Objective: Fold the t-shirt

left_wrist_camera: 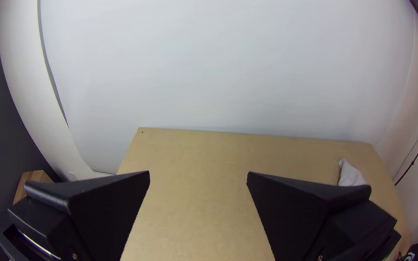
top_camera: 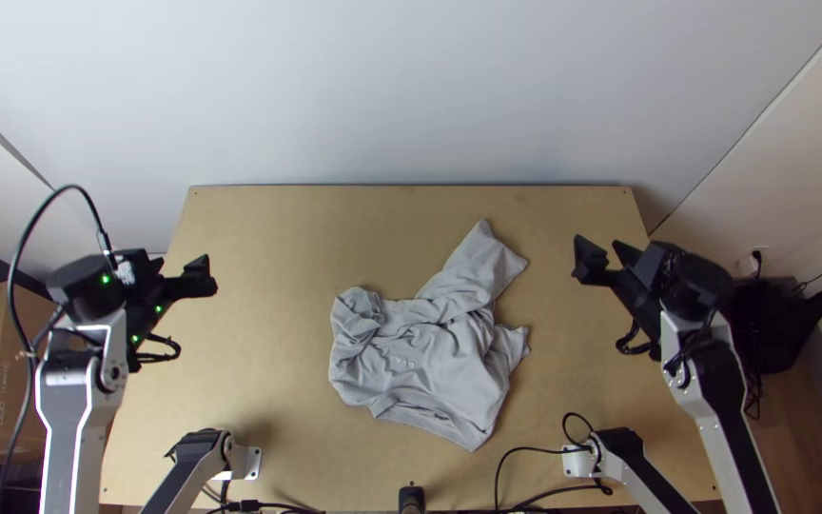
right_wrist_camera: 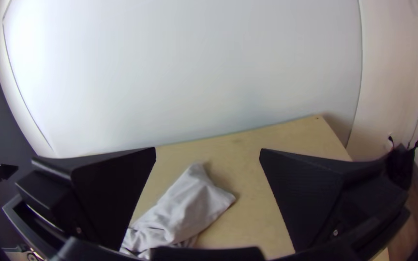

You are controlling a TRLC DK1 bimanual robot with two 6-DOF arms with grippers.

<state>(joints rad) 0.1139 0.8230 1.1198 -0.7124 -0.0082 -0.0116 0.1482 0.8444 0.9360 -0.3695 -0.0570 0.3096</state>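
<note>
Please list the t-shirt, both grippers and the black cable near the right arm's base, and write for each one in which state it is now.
T-shirt: bunched and wrinkled, not folded, one part stretched toward the table's far edge; held by neither gripper.
Left gripper: open, empty.
Right gripper: open, empty.
Black cable: lying in a loose curve.

place: lab-like robotics workspace | two robot arms mounted on plywood counter | white wall behind counter | cardboard box left of counter
</note>
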